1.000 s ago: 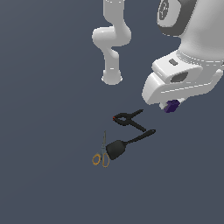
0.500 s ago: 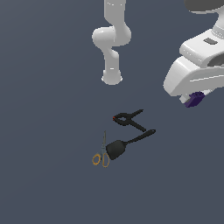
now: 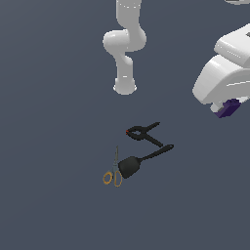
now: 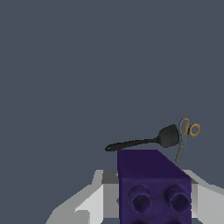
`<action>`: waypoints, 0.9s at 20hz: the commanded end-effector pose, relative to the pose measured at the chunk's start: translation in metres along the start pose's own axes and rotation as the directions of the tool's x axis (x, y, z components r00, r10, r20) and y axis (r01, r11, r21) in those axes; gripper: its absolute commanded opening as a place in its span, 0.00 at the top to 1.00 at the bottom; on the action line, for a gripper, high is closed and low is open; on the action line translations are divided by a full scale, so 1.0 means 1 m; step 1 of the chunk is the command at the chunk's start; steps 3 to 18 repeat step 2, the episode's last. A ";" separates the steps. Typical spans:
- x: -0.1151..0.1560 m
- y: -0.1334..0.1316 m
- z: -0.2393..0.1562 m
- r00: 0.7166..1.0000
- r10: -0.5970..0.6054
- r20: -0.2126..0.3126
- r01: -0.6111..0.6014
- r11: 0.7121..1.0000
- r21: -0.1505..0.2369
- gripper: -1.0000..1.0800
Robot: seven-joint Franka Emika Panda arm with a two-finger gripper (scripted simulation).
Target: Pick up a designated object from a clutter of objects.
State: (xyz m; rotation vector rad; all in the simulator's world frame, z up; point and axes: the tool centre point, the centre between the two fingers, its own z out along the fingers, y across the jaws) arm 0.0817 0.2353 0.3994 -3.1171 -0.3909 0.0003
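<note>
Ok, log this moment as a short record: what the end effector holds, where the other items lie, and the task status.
end effector: shut on the purple block, raised off the floor at the exterior view's right
purple block, wrist view: studded brick seen between the two fingers
black spring clamp: on the floor, red tip toward the exterior view's left
black spatula: beside the clamp, blade next to the scissors
orange-handled scissors: lying flat
task status: block lifted clear of the clutter
</note>
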 end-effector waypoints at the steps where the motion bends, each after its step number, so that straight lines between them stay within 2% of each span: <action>1: 0.001 -0.001 -0.001 1.000 0.000 0.000 0.000 1.000 0.000 1.00; 18: 0.001 -0.001 -0.001 1.000 0.000 0.000 0.000 1.000 0.000 1.00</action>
